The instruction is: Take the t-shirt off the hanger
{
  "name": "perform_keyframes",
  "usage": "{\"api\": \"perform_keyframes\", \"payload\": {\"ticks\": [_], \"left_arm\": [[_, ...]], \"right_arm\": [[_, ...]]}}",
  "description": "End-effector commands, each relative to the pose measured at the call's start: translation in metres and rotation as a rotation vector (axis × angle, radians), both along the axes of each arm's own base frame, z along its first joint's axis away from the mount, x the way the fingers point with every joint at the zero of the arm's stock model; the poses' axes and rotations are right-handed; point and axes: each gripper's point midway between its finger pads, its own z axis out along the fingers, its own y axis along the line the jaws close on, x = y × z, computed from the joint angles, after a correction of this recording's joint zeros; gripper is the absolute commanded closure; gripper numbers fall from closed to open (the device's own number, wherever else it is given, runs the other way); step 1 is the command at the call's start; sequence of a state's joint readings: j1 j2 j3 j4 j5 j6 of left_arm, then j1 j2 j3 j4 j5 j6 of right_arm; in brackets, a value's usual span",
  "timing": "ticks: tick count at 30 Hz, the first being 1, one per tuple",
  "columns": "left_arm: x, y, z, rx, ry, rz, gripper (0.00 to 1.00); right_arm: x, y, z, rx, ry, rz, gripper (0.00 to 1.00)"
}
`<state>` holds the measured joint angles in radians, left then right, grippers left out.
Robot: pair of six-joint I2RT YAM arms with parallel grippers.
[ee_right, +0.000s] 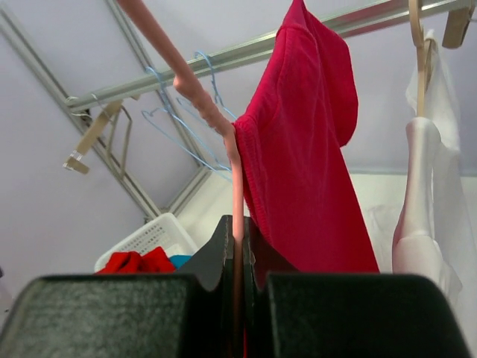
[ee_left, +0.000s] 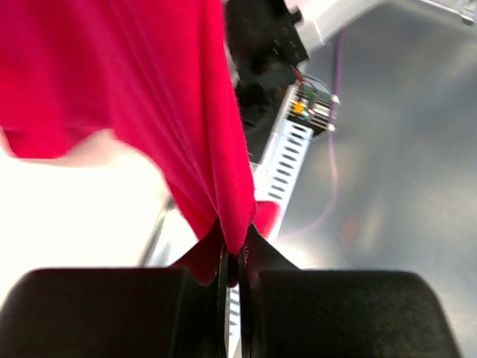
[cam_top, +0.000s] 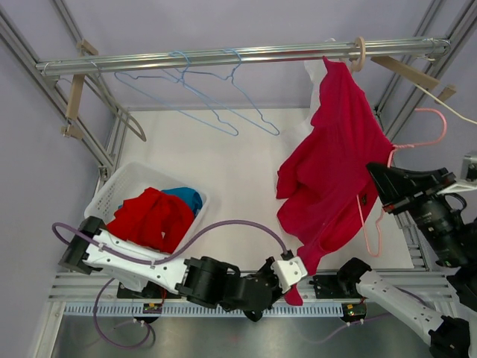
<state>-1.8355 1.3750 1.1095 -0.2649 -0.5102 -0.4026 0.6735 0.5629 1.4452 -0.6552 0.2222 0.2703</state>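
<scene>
A red t-shirt (cam_top: 335,156) hangs from up near the rail (cam_top: 223,56) down to the table's front edge. The pink wire hanger (cam_top: 441,125) sticks out to the right of the shirt, and a loop of it shows below (cam_top: 369,231). My left gripper (cam_top: 297,273) is shut on the shirt's bottom hem, and the cloth is pinched between the jaws in the left wrist view (ee_left: 232,257). My right gripper (cam_top: 378,176) is shut on the pink hanger's wire (ee_right: 201,97), with the red shirt (ee_right: 305,149) right beside it. What the shirt's top rests on is hidden.
A white basket (cam_top: 123,183) with red and blue clothes stands at the left. Blue wire hangers (cam_top: 201,93) and a wooden hanger (cam_top: 74,97) hang on the rail. A white garment (ee_right: 432,186) on a wooden hanger hangs behind the shirt.
</scene>
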Motion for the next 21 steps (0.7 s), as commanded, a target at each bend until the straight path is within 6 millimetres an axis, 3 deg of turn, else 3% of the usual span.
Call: {"api": "perform_keyframes", "payload": {"ticks": [1, 2, 6, 9, 11, 12, 16, 21], "left_arm": [[0.025, 0.029, 0.071, -0.066, -0.121, 0.062, 1.00], [0.035, 0.031, 0.107, -0.131, -0.160, 0.096, 1.00], [0.061, 0.037, 0.186, -0.277, -0.285, 0.194, 1.00], [0.088, 0.038, 0.222, -0.353, -0.412, 0.298, 1.00], [0.099, 0.031, 0.231, -0.388, -0.441, 0.300, 1.00], [0.116, 0.028, 0.242, -0.434, -0.431, 0.330, 1.00], [0.125, -0.002, 0.256, -0.519, -0.448, 0.214, 1.00], [0.131, -0.034, 0.257, -0.514, -0.522, 0.196, 0.67]], "right_arm": [[-0.043, -0.018, 0.033, 0.061, -0.111, 0.067, 1.00], [-0.058, -0.020, 0.034, 0.069, -0.129, 0.109, 1.00], [-0.091, -0.019, 0.029, 0.059, -0.131, 0.228, 1.00], [-0.117, -0.013, 0.030, 0.058, -0.150, 0.342, 1.00], [-0.134, -0.010, 0.032, 0.062, -0.170, 0.419, 1.00], [-0.139, -0.007, 0.033, 0.065, -0.175, 0.448, 1.00], [-0.160, 0.003, 0.036, 0.073, -0.195, 0.575, 1.00], [-0.171, 0.007, 0.039, 0.080, -0.209, 0.634, 1.00]]}}
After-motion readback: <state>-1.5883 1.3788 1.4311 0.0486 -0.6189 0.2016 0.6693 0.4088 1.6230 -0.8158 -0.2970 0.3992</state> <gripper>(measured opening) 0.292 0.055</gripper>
